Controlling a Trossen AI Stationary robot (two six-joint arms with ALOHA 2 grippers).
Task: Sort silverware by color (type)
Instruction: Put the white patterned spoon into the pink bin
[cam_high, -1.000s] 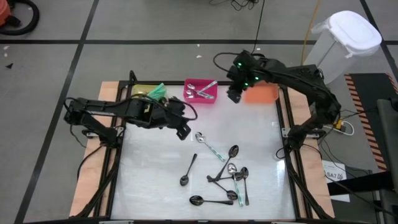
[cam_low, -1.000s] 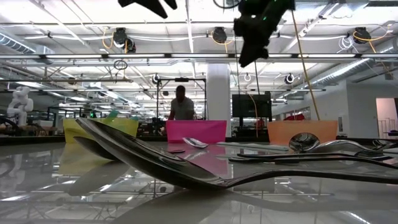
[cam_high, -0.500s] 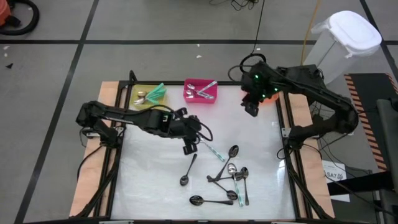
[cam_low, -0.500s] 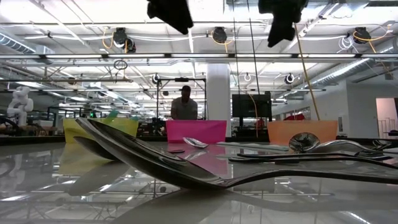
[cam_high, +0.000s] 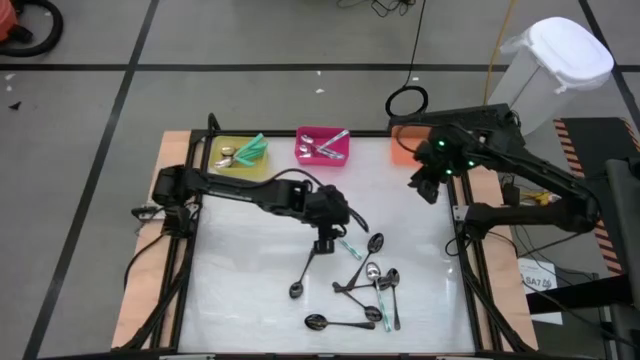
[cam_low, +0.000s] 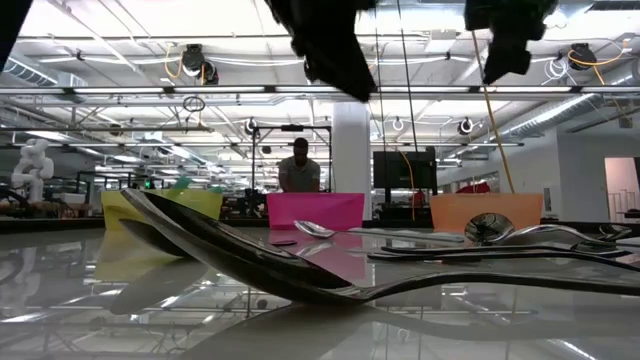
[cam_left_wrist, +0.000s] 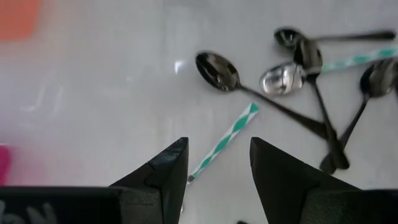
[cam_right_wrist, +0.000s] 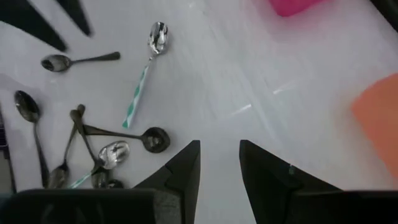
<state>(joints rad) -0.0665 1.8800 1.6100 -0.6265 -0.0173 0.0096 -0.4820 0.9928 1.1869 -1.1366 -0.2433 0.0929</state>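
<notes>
Left gripper (cam_high: 324, 243) has swung down over teal-handled spoon (cam_high: 347, 244) at table centre, jaws apart, empty. Right gripper (cam_high: 425, 187) has retreated toward three o'clock, jaws parted, empty. Pickup next, likely.

My fingers (cam_left_wrist: 273, 180) look like matt black plastic with faceted faces. Under them the tabletop (cam_high: 250, 290) is glossy white, smooth enough to mirror lamps. The spoons (cam_high: 372, 290) near the tabletop's middle are polished metal, some dark, some bright silver; 1 teal spoon (cam_left_wrist: 227, 138) has a matt teal-and-white patterned handle. The bins (cam_high: 322, 145) along the far edge look like smooth coloured plastic. The side strips (cam_high: 140, 290) look like bare wood.
</notes>
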